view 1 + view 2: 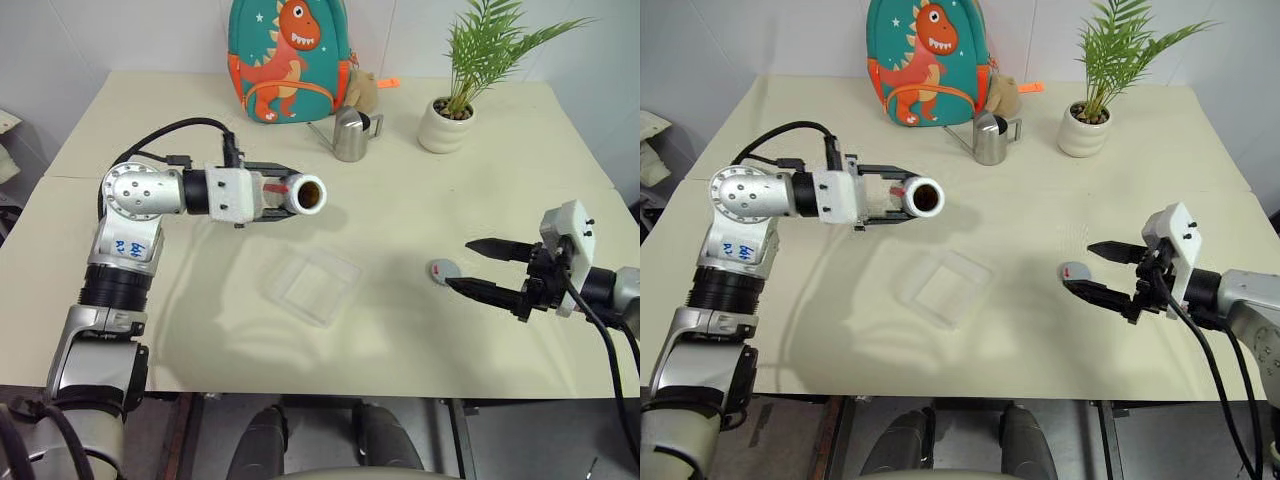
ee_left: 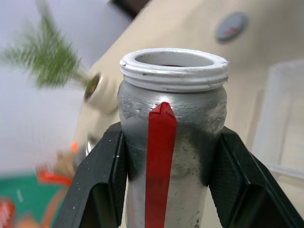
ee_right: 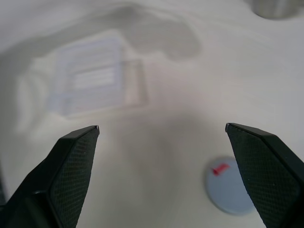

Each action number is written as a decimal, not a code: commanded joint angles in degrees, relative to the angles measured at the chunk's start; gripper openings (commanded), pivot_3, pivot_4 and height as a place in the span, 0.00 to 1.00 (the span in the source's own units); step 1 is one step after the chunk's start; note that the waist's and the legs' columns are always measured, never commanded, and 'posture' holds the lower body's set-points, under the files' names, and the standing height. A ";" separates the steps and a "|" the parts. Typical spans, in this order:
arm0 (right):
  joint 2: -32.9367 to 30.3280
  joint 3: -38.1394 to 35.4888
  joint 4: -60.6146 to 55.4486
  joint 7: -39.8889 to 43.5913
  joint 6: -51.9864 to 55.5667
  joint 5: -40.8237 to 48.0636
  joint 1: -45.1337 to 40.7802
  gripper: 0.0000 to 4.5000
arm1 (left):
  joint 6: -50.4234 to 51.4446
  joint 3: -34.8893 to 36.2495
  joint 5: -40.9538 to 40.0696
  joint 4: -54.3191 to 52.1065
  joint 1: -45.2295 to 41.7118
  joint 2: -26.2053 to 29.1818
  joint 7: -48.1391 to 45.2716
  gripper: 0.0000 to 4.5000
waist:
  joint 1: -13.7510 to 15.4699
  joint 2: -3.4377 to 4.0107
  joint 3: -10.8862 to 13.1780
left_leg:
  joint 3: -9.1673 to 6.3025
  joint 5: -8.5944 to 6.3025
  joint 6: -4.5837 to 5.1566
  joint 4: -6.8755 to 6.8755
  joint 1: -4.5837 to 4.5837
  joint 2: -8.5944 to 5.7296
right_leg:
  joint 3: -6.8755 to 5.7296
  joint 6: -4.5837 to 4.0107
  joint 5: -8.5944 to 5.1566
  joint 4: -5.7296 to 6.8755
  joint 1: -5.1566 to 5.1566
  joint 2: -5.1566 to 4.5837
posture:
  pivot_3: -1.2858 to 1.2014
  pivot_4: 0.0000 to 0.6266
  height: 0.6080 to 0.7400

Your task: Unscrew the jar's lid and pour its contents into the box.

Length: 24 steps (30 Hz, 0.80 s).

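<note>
On the table [image 1: 420, 200], the clear box [image 1: 311, 284] lies near the middle, empty as far as I can tell, so the pouring is left. The left gripper [image 1: 275, 195] clamps the jar [image 1: 295, 194] and holds it tilted in the air behind the box, its open mouth facing up and toward me. The lid [image 1: 445, 270] is off, lying on the table right of the box, by the right gripper [image 1: 478, 266], whose jaws stand wide and empty.
</note>
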 commanded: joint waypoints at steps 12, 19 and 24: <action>-0.41 -5.25 -3.98 1.39 -0.96 5.90 2.49 1.00 | -39.52 -5.90 43.32 8.47 -13.07 2.11 29.18 0.43 | 1.56 -0.10 0.06 | 0.00 -0.02 0.04 0.03 -0.07 -0.05 | -0.01 0.10 0.03 -0.10 0.03 -0.02 | 0.52 0.24 1.00; 0.23 -2.33 -1.78 0.27 -2.44 4.53 -0.44 1.00 | -42.31 -8.16 65.96 1.07 -14.55 3.49 54.41 0.43 | 1.88 -0.11 0.06 | 0.09 -0.02 0.05 0.08 -0.04 -0.05 | 0.06 0.16 0.06 -0.05 0.02 -0.01 | 0.52 0.24 1.00; 0.46 -2.19 -1.70 1.01 -2.17 6.38 -1.44 1.00 | -38.08 -13.85 79.90 -5.35 -13.99 7.70 71.88 0.43 | 1.96 -0.11 0.06 | 0.09 -0.02 0.05 0.12 -0.04 -0.06 | 0.08 0.16 0.06 0.00 0.01 -0.01 | 0.52 0.24 1.00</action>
